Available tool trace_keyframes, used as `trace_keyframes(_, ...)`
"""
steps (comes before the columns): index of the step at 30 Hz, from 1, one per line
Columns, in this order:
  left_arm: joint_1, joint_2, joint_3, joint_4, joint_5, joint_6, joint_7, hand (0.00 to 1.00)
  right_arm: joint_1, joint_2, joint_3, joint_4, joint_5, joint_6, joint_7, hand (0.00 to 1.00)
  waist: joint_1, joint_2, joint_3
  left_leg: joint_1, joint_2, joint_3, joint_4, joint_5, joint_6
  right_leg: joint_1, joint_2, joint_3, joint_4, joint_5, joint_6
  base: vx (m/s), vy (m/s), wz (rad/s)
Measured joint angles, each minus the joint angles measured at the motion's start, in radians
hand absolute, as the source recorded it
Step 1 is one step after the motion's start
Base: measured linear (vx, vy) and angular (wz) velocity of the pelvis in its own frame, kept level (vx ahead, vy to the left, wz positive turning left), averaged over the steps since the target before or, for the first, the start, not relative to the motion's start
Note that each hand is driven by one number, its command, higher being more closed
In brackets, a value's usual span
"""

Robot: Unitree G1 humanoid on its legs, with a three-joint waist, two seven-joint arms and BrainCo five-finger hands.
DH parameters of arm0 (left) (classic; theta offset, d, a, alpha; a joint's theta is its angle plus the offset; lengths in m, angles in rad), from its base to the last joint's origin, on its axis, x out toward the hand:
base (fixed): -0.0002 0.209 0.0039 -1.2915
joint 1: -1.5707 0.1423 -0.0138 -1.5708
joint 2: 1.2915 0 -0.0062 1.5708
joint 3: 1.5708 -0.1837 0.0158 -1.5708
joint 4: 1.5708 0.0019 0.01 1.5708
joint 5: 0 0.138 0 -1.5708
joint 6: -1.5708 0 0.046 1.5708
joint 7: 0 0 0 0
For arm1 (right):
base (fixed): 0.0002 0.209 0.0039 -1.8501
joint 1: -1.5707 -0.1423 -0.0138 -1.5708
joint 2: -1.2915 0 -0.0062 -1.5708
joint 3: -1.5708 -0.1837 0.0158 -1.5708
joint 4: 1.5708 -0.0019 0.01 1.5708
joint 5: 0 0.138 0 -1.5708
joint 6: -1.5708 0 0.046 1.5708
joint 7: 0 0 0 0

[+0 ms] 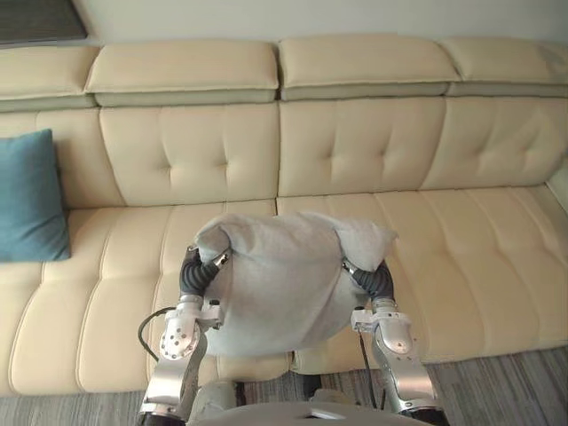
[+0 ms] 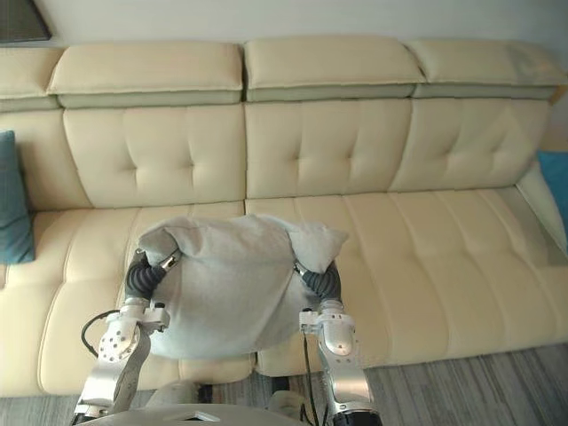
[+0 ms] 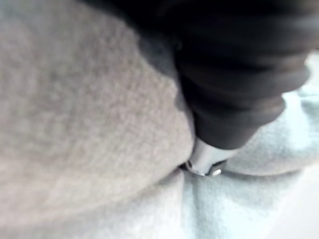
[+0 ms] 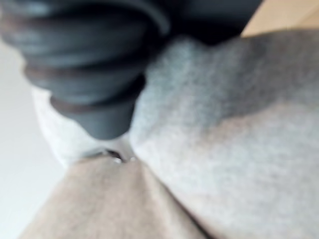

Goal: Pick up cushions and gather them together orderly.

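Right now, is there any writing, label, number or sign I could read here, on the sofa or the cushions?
None can be read. The soft light-grey fabric cushion between the left hand and right hand is plain; so are the cream tufted leather sofa and the teal fabric cushion at its left end.

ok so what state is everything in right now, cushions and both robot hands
grey cushion: held up between the two robot hands, top corners bunched
left robot hand: pressed into the grey cushion's left side, grip hidden
right robot hand: pressed into its right side, grip hidden
teal cushion: upright, leaning on the sofa backrest at the left end
second teal cushion: at the sofa's right end, mostly cut off
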State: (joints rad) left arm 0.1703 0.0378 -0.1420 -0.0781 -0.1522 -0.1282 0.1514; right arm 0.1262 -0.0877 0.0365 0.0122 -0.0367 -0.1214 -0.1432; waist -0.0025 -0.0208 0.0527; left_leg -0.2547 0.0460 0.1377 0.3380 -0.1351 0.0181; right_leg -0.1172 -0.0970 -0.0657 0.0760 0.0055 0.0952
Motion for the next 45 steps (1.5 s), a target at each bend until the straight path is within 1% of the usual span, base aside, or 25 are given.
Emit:
trace_keyframes(2, -0.019, 0.002, 0.000, -0.034, -0.001, -0.003, 0.014, 1.00, -0.032, 0.003, -0.003, -0.012, 0.001, 0.000, -0.014, 1.00, -0.001, 0.001, 0.000, 0.007, -0.001, -0.003, -0.033, -0.001, -0.005, -0.015, 0.008, 0.006, 0.018, -0.015, -0.016, -0.07, -0.031, -0.01)
trace_keyframes(3, -0.031, 0.002, 0.000, -0.037, -0.002, -0.006, 0.019, 1.00, -0.037, 0.004, -0.005, -0.025, 0.001, 0.000, -0.014, 1.00, -0.001, 0.000, 0.000, 0.013, -0.007, 0.001, -0.060, 0.001, -0.015, -0.021, 0.006, 0.013, 0.021, -0.026, -0.025, -0.11, -0.021, 0.01)
trace_keyframes(4, -0.046, 0.003, 0.000, -0.038, -0.003, -0.012, 0.024, 1.00, -0.038, 0.011, -0.006, -0.050, 0.001, 0.000, -0.016, 1.00, -0.007, -0.001, -0.001, 0.034, -0.021, 0.004, -0.120, 0.034, -0.016, -0.026, -0.004, 0.019, 0.019, -0.027, -0.023, -0.12, -0.023, 0.03)
trace_keyframes(6, -0.058, 0.002, 0.000, -0.038, -0.003, -0.013, 0.038, 1.00, -0.043, 0.013, -0.008, -0.058, -0.001, 0.000, -0.023, 1.00, -0.011, 0.000, -0.001, 0.059, -0.025, 0.022, -0.170, 0.063, -0.015, -0.028, -0.007, 0.026, 0.015, -0.024, -0.024, -0.07, -0.025, -0.09)
trace_keyframes(8, -0.074, 0.002, 0.000, -0.038, -0.002, -0.013, 0.053, 1.00, -0.062, 0.024, -0.008, -0.058, -0.009, 0.003, -0.039, 1.00, -0.010, -0.002, -0.002, 0.064, -0.019, 0.040, -0.203, 0.085, -0.018, -0.043, -0.004, 0.043, 0.004, -0.006, -0.030, -0.03, -0.025, -0.30)
trace_keyframes(11, -0.097, 0.002, 0.010, -0.038, -0.002, -0.013, 0.078, 1.00, -0.125, 0.040, -0.007, -0.052, -0.011, 0.020, -0.059, 1.00, -0.007, -0.003, -0.003, 0.051, 0.002, 0.098, -0.204, 0.095, -0.014, -0.067, 0.012, 0.089, -0.045, 0.054, -0.027, -0.02, -0.024, -0.50)
trace_keyframes(15, -0.157, 0.003, 0.022, -0.025, -0.002, -0.013, 0.101, 1.00, -0.207, 0.038, -0.006, -0.031, -0.011, 0.021, -0.087, 1.00, -0.013, -0.004, -0.003, 0.028, 0.006, 0.132, -0.219, 0.095, -0.021, -0.104, 0.016, 0.116, -0.060, 0.075, -0.027, -0.05, -0.012, -0.29)
trace_keyframes(19, -0.237, 0.017, 0.024, 0.000, 0.001, -0.013, 0.135, 1.00, -0.272, 0.038, -0.005, -0.024, -0.012, 0.022, -0.115, 1.00, -0.009, -0.003, -0.003, -0.013, 0.008, 0.133, -0.217, 0.106, -0.016, -0.143, 0.017, 0.114, -0.059, 0.087, -0.026, -0.02, -0.010, 0.02)
trace_keyframes(21, -0.304, 0.035, 0.027, 0.036, 0.002, -0.013, 0.165, 1.00, -0.327, 0.038, -0.001, 0.003, -0.016, 0.022, -0.141, 1.00, -0.005, -0.003, -0.002, -0.044, 0.008, 0.131, -0.215, 0.115, -0.013, -0.171, 0.016, 0.111, -0.052, 0.092, -0.028, -0.04, -0.016, 0.07)
trace_keyframes(22, -0.348, 0.044, 0.028, 0.056, 0.005, -0.013, 0.183, 1.00, -0.367, 0.038, 0.000, 0.017, -0.032, 0.032, -0.160, 1.00, -0.003, -0.002, -0.001, -0.067, 0.009, 0.130, -0.210, 0.118, -0.012, -0.190, 0.016, 0.110, -0.048, 0.094, -0.028, -0.09, -0.017, 0.06)
trace_keyframes(23, -0.408, 0.051, 0.037, 0.064, 0.014, -0.013, 0.213, 1.00, -0.422, 0.038, 0.000, 0.018, -0.045, 0.040, -0.182, 1.00, 0.001, -0.002, -0.001, -0.110, 0.013, 0.131, -0.191, 0.112, -0.019, -0.236, 0.016, 0.109, -0.031, 0.095, -0.028, -0.08, -0.014, 0.07)
trace_keyframes(24, -0.433, 0.055, 0.040, 0.070, 0.021, -0.013, 0.224, 1.00, -0.444, 0.038, 0.000, 0.020, -0.049, 0.040, -0.194, 1.00, 0.002, -0.001, 0.000, -0.128, 0.014, 0.130, -0.182, 0.112, -0.019, -0.252, 0.016, 0.109, -0.024, 0.095, -0.028, -0.07, -0.010, 0.08)
trace_keyframes(26, -0.550, 0.079, 0.059, 0.133, 0.034, -0.013, 0.264, 1.00, -0.558, 0.034, -0.001, 0.070, -0.051, 0.043, -0.234, 1.00, 0.004, 0.007, 0.017, -0.173, 0.018, 0.124, -0.154, 0.113, -0.020, -0.291, 0.016, 0.104, -0.003, 0.095, -0.028, -0.09, -0.008, 0.13)
trace_keyframes(28, -0.666, 0.104, 0.071, 0.186, 0.037, -0.014, 0.301, 1.00, -0.667, 0.019, -0.002, 0.087, -0.074, 0.058, -0.279, 1.00, 0.004, 0.019, 0.040, -0.225, 0.020, 0.115, -0.134, 0.114, -0.022, -0.341, 0.015, 0.096, 0.027, 0.094, -0.028, -0.11, -0.007, 0.17)
trace_keyframes(30, -0.768, 0.145, 0.071, 0.215, 0.037, -0.023, 0.324, 1.00, -0.759, -0.003, -0.006, 0.083, -0.090, 0.059, -0.319, 1.00, 0.008, 0.026, 0.074, -0.269, 0.032, 0.149, -0.131, 0.117, -0.026, -0.386, 0.010, 0.091, 0.036, 0.096, -0.026, -0.08, -0.022, 0.21)
trace_keyframes(31, -0.822, 0.162, 0.073, 0.235, 0.037, -0.025, 0.334, 1.00, -0.809, -0.014, -0.012, 0.083, -0.100, 0.060, -0.333, 1.00, 0.008, 0.034, 0.088, -0.300, 0.042, 0.172, -0.134, 0.139, -0.019, -0.420, 0.008, 0.081, 0.046, 0.096, -0.026, -0.08, -0.033, 0.24)
trace_keyframes(33, -0.892, 0.184, 0.073, 0.276, 0.038, -0.027, 0.349, 1.00, -0.866, -0.025, -0.015, 0.083, -0.126, 0.061, -0.365, 1.00, 0.011, 0.035, 0.112, -0.329, 0.034, 0.173, -0.153, 0.181, -0.010, -0.464, 0.004, 0.079, 0.060, 0.096, -0.026, -0.04, -0.018, 0.18)
trace_keyframes(36, -0.995, 0.208, 0.070, 0.343, 0.038, -0.025, 0.356, 1.00, -0.955, -0.047, -0.044, 0.086, -0.128, 0.073, -0.384, 1.00, 0.018, 0.039, 0.163, -0.371, 0.029, 0.172, -0.177, 0.219, -0.021, -0.532, 0.001, 0.076, 0.102, 0.094, -0.028, -0.01, -0.008, 0.15)
trace_keyframes(37, -1.034, 0.209, 0.068, 0.369, 0.038, -0.024, 0.359, 1.00, -0.986, -0.061, -0.051, 0.086, -0.128, 0.086, -0.392, 1.00, 0.015, 0.044, 0.183, -0.393, 0.029, 0.166, -0.177, 0.230, -0.032, -0.558, 0.000, 0.067, 0.124, 0.087, -0.032, -0.01, -0.009, 0.23)
trace_keyframes(38, -1.051, 0.208, 0.062, 0.383, 0.038, -0.022, 0.360, 1.00, -0.996, -0.071, -0.052, 0.089, -0.128, 0.089, -0.395, 1.00, 0.014, 0.047, 0.188, -0.406, 0.030, 0.162, -0.179, 0.234, -0.034, -0.575, -0.001, 0.059, 0.139, 0.081, -0.036, 0.00, -0.012, 0.24)
trace_keyframes(40, -1.085, 0.209, 0.059, 0.408, 0.037, -0.019, 0.357, 1.00, -1.028, -0.097, -0.060, 0.096, -0.127, 0.106, -0.400, 1.00, 0.015, 0.047, 0.221, -0.425, 0.030, 0.162, -0.181, 0.246, -0.050, -0.620, -0.003, 0.055, 0.200, 0.060, -0.050, 0.00, -0.018, 0.17)
trace_keyframes(41, -1.092, 0.208, 0.059, 0.413, 0.037, -0.017, 0.353, 1.00, -1.040, -0.102, -0.060, 0.103, -0.127, 0.108, -0.403, 1.00, 0.014, 0.046, 0.225, -0.435, 0.030, 0.162, -0.184, 0.248, -0.049, -0.640, -0.004, 0.054, 0.223, 0.049, -0.053, 0.00, -0.026, 0.13)
trace_keyframes(42, -1.098, 0.208, 0.059, 0.419, 0.037, -0.015, 0.346, 0.00, -1.053, -0.108, -0.061, 0.116, -0.127, 0.109, -0.403, 1.00, 0.011, 0.046, 0.227, -0.446, 0.029, 0.162, -0.186, 0.252, -0.045, -0.659, -0.005, 0.054, 0.238, 0.041, -0.051, 0.00, -0.026, 0.10)
trace_keyframes(43, -1.114, 0.209, 0.059, 0.436, 0.037, -0.012, 0.342, 0.00, -1.073, -0.121, -0.063, 0.128, -0.127, 0.120, -0.403, 0.00, 0.012, 0.047, 0.243, -0.454, 0.031, 0.162, -0.186, 0.255, -0.047, -0.673, -0.004, 0.054, 0.254, 0.035, -0.054, 0.00, -0.035, 0.08)
trace_keyframes(45, -1.141, 0.210, 0.061, 0.469, 0.036, -0.008, 0.338, 0.00, -1.088, -0.123, -0.081, 0.128, -0.127, 0.127, -0.404, 0.00, 0.014, 0.047, 0.254, -0.481, 0.037, 0.166, -0.186, 0.258, -0.052, -0.704, -0.002, 0.051, 0.260, 0.032, -0.056, -0.01, -0.032, 0.03)
